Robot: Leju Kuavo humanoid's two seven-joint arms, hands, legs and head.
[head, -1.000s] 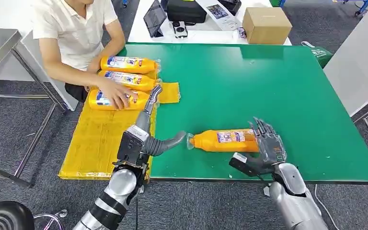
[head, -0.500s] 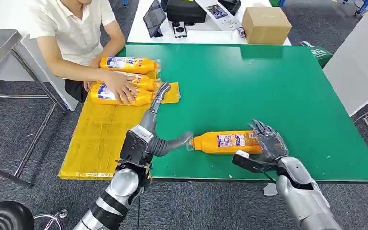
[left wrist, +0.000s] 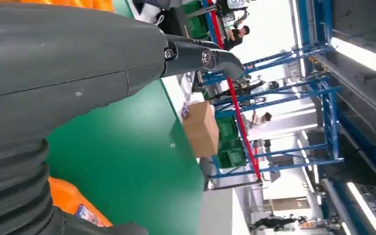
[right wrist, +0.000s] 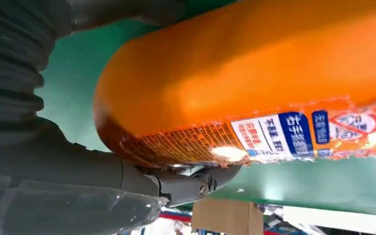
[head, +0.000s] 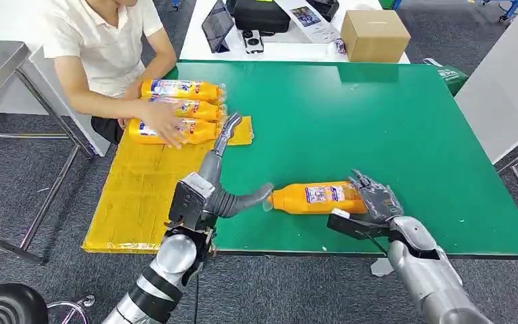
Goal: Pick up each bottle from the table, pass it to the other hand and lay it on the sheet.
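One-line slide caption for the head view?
Right hand starts to close on the orange bottle on the green table.

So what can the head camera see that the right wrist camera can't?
The head view alone takes in the yellow sheet with three bottles lying on it, a person's hand resting on them, and the left hand with its fingers spread. The right wrist view alone shows the bottle's label print close up and the thumb beside the bottle. Both show the orange bottle at the right hand, the green table and the cardboard box.
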